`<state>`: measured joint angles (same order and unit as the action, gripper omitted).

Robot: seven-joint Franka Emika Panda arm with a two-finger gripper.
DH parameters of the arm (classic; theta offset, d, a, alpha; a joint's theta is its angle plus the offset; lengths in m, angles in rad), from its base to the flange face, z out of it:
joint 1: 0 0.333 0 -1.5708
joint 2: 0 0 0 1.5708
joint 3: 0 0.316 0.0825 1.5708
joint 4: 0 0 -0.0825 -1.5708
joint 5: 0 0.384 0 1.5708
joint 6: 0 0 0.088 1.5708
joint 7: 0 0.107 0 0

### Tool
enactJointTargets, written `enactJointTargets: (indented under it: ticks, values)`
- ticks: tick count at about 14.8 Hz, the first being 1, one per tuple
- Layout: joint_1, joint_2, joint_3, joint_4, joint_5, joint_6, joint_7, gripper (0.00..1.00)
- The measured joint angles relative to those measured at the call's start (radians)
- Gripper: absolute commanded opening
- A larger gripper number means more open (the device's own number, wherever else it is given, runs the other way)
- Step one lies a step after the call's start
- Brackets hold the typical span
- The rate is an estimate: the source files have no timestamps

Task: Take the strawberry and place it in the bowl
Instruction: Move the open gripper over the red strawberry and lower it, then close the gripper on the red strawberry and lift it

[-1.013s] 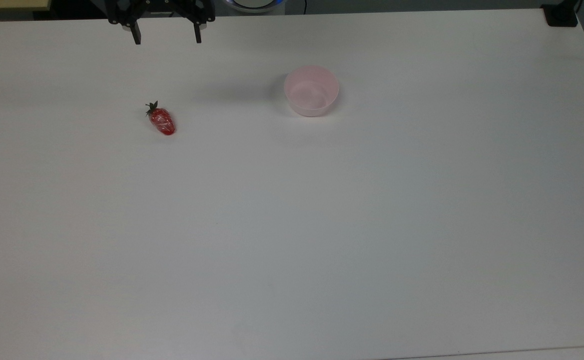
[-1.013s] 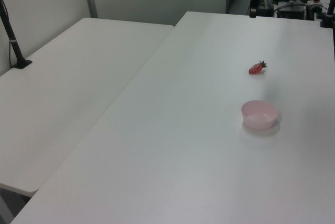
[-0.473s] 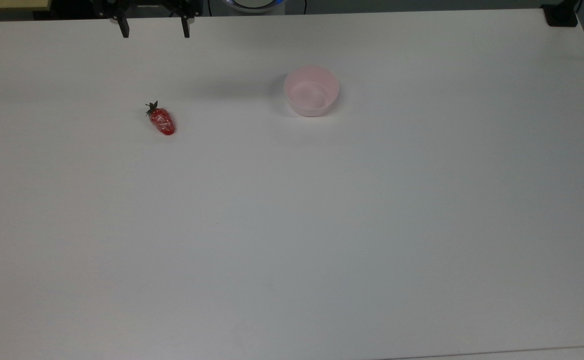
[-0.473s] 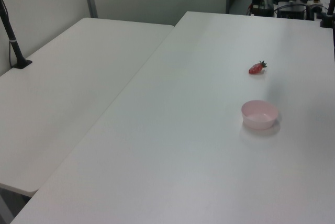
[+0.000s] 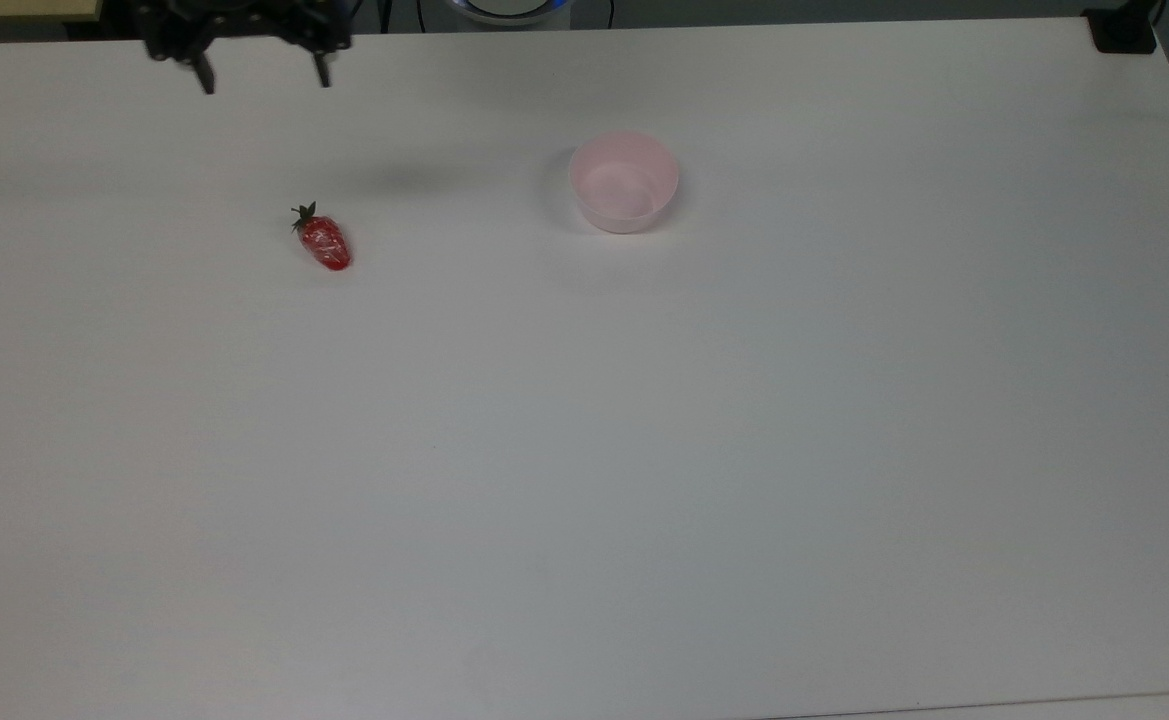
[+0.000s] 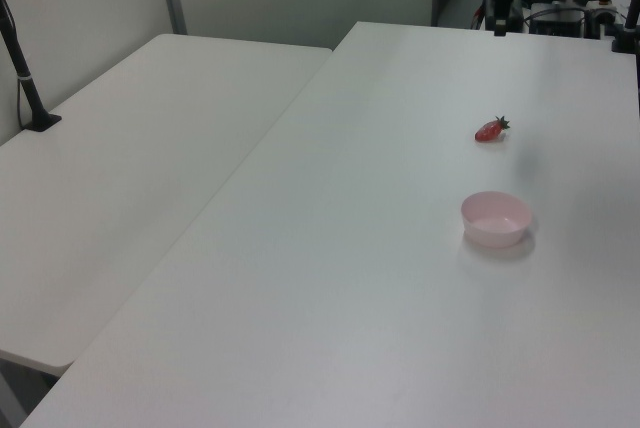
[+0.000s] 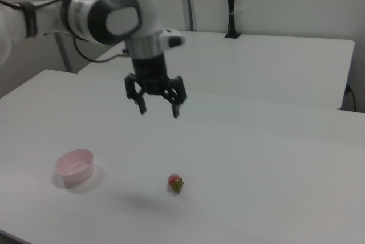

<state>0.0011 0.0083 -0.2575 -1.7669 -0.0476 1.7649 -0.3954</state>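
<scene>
High over the table point(image 5: 644, 450) I hang my gripper point(image 7: 158, 109) with its jaws spread wide and nothing between them, fingers pointing down. I judge that width suits the berry point(image 5: 323, 241): the gap is broader than the fruit is thick, so I could drop straight over it. It lies on its side on the bare white top, leafy end toward the far edge in the top view, tip slanting toward the top view's right. That slant matters, I think; closing across the narrow waist would hold better than pinching it end to end, so my wrist may need a turn. In the top view my gripper point(image 5: 262, 78) sits near the far edge, a little to the top view's left of the fruit, well apart from it.

The bowl point(image 5: 623, 181) stands upright, open and holding nothing, well apart from the berry toward the top view's right. Nothing lies between the two, nor between me and the fruit. A second white table point(image 6: 130, 168) adjoins in the left view, with a black post point(image 6: 20, 63) at its edge, both far from my path
</scene>
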Motion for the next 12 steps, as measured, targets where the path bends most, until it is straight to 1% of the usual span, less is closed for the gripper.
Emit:
enactJointTargets:
  ticks: [2,4,5,7,9,10,12]
  values:
    - [0.0,0.028,-0.052,-0.018,0.0,0.046,-0.111,1.0]
    - [0.0,0.063,-0.107,-0.067,0.0,0.146,-0.219,1.0]
    - [0.0,0.077,-0.117,-0.087,0.0,0.171,-0.248,1.0]
    - [0.021,0.133,-0.117,-0.122,-0.001,0.197,-0.273,0.94]
    - [0.049,0.183,-0.116,-0.131,-0.019,0.208,-0.273,0.83]
    - [0.063,0.207,-0.116,-0.136,-0.027,0.219,-0.273,0.79]
    - [0.079,0.236,-0.116,-0.157,-0.049,0.248,-0.273,0.78]
